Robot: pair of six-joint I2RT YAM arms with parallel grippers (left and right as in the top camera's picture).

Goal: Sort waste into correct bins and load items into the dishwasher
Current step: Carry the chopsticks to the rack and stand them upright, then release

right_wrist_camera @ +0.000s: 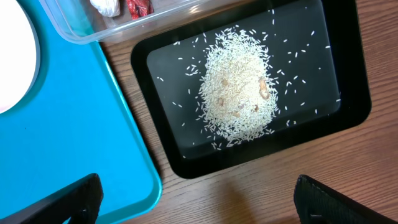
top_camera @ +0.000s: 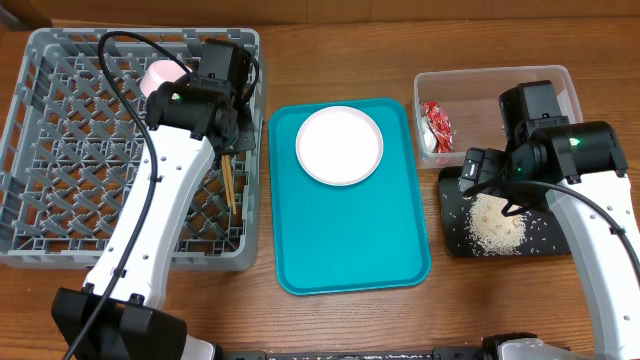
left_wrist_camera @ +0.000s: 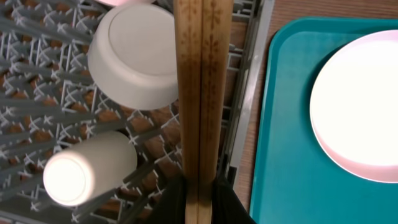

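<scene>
A large grey dish rack [top_camera: 60,150] fills the left of the wooden surface [top_camera: 330,320]. A teal tray [top_camera: 350,250] at centre carries a white plate [top_camera: 340,145]. At right, a clear tub [top_camera: 490,78] holds the red wrapper [top_camera: 437,118]. Beside it, the right hand [right_wrist_camera: 199,211] hovers, fingers apart and empty, over a black tray [right_wrist_camera: 329,81] of rice [right_wrist_camera: 239,93]. Inside the rack sit a grey-white bowl [left_wrist_camera: 134,59] and a white cup [left_wrist_camera: 87,171]. Over its right side, the left hand [left_wrist_camera: 200,202] is clamped on wooden chopsticks [left_wrist_camera: 200,93].
</scene>
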